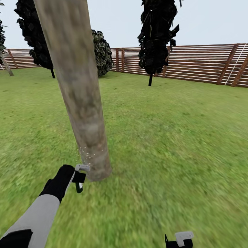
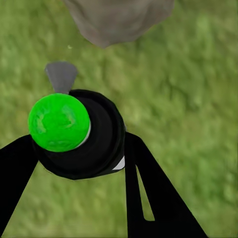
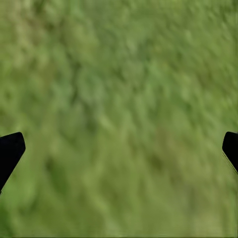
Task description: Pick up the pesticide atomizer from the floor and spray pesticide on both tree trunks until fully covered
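Note:
A thick tree trunk (image 1: 81, 103) of mottled grey-brown bark rises, leaning, from the grass floor (image 1: 165, 144) just ahead of me. My left gripper (image 1: 79, 182) hangs at its base, a hand's width to the left, and a few white specks (image 1: 84, 152) dot the bark above it. In the left wrist view the gripper (image 2: 77, 144) is shut on the pesticide atomizer (image 2: 94, 139), a black body with a bright green cap (image 2: 58, 122) and a grey nozzle (image 2: 61, 76) aimed toward the trunk base (image 2: 119, 20). My right gripper (image 1: 179, 240) (image 3: 119, 153) is open over bare grass.
A brown slatted fence (image 1: 203, 63) rings the lawn at the back. Dark narrow trees (image 1: 156, 38) stand before it, with a dark bush (image 1: 102, 51) behind the trunk. Another pale trunk (image 1: 7, 67) leans at the far left. Grass stretches wide on the right.

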`<state>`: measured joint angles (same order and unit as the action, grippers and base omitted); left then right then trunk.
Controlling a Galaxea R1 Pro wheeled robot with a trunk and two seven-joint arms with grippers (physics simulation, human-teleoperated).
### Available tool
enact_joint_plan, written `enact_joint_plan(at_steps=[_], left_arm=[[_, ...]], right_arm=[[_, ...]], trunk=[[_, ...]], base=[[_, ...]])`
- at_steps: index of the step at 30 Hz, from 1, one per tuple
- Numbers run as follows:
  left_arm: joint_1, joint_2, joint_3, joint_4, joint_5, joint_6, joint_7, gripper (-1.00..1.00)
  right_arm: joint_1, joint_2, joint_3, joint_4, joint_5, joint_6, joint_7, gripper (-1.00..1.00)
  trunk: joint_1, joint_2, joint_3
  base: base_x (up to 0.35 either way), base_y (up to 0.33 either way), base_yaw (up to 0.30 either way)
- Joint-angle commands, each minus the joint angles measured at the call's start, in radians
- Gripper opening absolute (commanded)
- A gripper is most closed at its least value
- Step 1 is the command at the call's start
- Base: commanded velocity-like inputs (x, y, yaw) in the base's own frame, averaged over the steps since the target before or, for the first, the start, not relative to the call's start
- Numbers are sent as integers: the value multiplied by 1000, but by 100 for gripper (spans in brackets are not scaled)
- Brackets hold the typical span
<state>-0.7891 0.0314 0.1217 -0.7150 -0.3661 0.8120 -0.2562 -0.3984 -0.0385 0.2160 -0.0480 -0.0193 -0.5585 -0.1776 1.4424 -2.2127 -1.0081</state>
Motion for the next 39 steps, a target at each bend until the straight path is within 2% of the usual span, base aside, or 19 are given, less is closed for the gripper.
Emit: enact_joint_plan(at_steps=[1,5,9,19,23,34,39], left_arm=[[2,-1,3,0,-10,3,-9,-100],[28,-4,3,2,-8,3,-9,-100],[49,-12,3,-1,-7,1,-8,-100],[56,-20,0,-7,-5,-2,-8,-100],[56,-18,1,-5,-9,-42,-8,-100],[70,-18,1,-5,-9,-50,-8,-100],[71,-7,5,-9,-10,-48,-7,-100]], right_arm=[[0,0,9,0,-2,-1,-7,100],[0,0,8,0,-2,-1,-7,100],[0,0,8,0,-2,-1,-7,100],[0,0,9,0,-1,-1,-8,100],[0,0,10,0,-1,-1,-8,100],[0,0,8,0,-2,-1,-8,100],[0,0,7,0,-2,-1,-10,100]], trunk=[[0,0,-1],[0,0,-1],[0,0,-1],[0,0,-1],[0,0,-1],[0,0,-1],[0,0,-1]], base=[[333,0,0],[283,-53,77],[-8,-217,256],[9,-150,73],[116,-263,0],[49,-269,0],[-60,-276,186]])
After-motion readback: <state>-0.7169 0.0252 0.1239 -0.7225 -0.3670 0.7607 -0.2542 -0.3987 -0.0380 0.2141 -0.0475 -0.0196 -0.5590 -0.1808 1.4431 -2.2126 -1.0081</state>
